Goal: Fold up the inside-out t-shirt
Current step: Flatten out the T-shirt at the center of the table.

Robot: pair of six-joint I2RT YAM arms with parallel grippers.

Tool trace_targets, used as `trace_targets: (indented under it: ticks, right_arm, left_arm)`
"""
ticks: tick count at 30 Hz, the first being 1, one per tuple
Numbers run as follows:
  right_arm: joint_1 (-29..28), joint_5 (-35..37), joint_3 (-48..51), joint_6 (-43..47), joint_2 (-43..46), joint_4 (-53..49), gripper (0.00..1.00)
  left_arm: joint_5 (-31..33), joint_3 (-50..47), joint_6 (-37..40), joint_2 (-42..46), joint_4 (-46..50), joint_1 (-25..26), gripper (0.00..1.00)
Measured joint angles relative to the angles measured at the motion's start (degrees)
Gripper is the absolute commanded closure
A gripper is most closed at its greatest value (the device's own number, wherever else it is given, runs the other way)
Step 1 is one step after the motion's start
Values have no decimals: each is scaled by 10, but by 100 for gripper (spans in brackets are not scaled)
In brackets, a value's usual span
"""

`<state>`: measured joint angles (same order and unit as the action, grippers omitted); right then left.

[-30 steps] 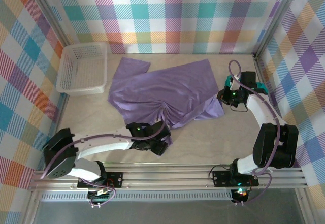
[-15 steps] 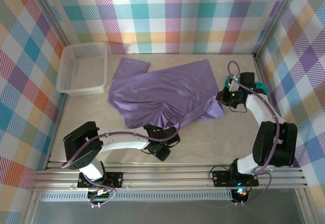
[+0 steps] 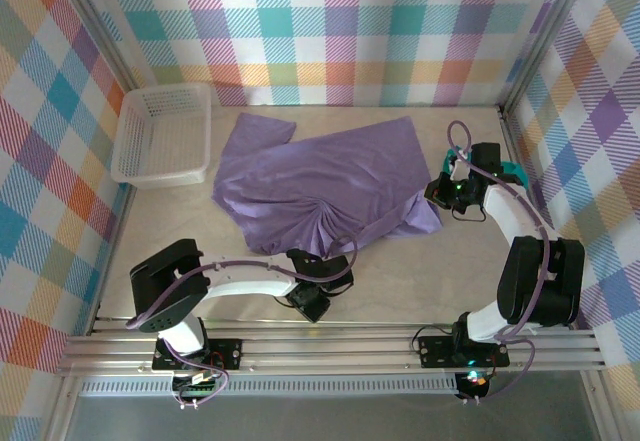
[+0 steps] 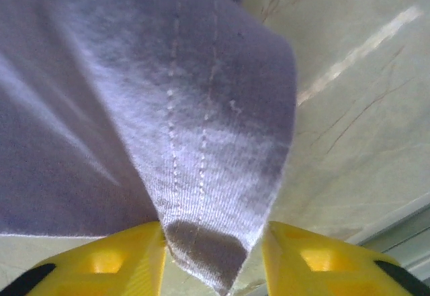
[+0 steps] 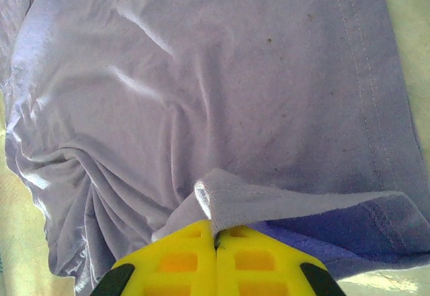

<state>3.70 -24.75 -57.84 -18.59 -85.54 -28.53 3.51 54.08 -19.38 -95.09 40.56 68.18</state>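
Because the table (image 3: 400, 271) carries the whole workpiece, read the layout from the overhead view first. The inside-out t-shirt (image 3: 320, 176) lies spread across the table's middle. Its long axis runs left to right, from just beside the white basket (image 3: 128, 146) at the far left corner to the right gripper. One sleeve points toward the far wall. The near edge is gathered into radiating pleats that converge toward the left arm.

The right gripper (image 3: 440, 193) sits at the garment's right end. In its wrist view the fingers (image 5: 181, 262) are pressed together on a raised fold of the hemmed edge. The left gripper (image 3: 313, 299) is at the near edge, with the body of the shirt lying beyond it toward the far wall. Its fingers (image 4: 127, 259) are spread, and a hem corner hangs in the gap without visible clamping.

Judgement: the right arm has the grip, so any fold would be drawn leftward along the long axis.

A teal item (image 3: 512, 171) behind the right arm is mostly covered and cannot be identified. The collar cannot be made out.
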Motion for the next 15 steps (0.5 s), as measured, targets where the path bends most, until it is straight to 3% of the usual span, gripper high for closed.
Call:
trace_targets:
  ticks: [6,12,15]
  right_arm:
    - [0,0,0,0,0,0,100]
    - [0,0,0,0,0,0,100]
    - [0,0,0,0,1,0,100]
  left_arm:
    - [1,-2,6,-2,-6,2,86]
    - [21,-10,7,7,-17,3,100]
    - [59,-20,7,27,-14,1,100]
